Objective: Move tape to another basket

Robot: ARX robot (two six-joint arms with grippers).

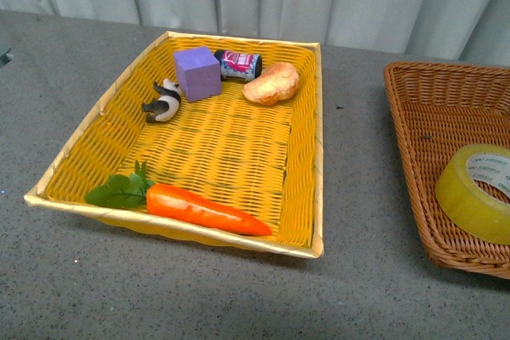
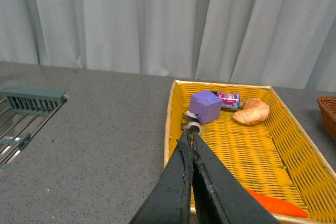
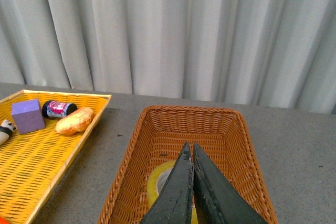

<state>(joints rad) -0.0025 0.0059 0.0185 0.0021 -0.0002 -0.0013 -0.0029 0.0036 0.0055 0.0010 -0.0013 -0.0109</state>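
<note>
While the dark brown woven wicker basket (image 1: 414, 129) fills the right edge of the front view, the wide yellowish translucent tape roll (image 1: 476, 192) lies inside it at lower right. It looks light, stiff and slick — best pinched across its wall through the core. Both the right gripper (image 3: 189, 153) and left gripper (image 2: 190, 141) are clenched, holding nothing.

The right gripper (image 3: 189, 153) is held level short of the brown basket (image 3: 157, 124), its two dark fingers pressed together. The tape (image 3: 158, 181) is lying inside the basket, partly hidden behind the fingers. Beside the basket, a yellow tray (image 3: 47, 161) is holding a purple block (image 3: 28, 116), a small can (image 3: 59, 108) and a bread roll (image 3: 74, 120).
</note>
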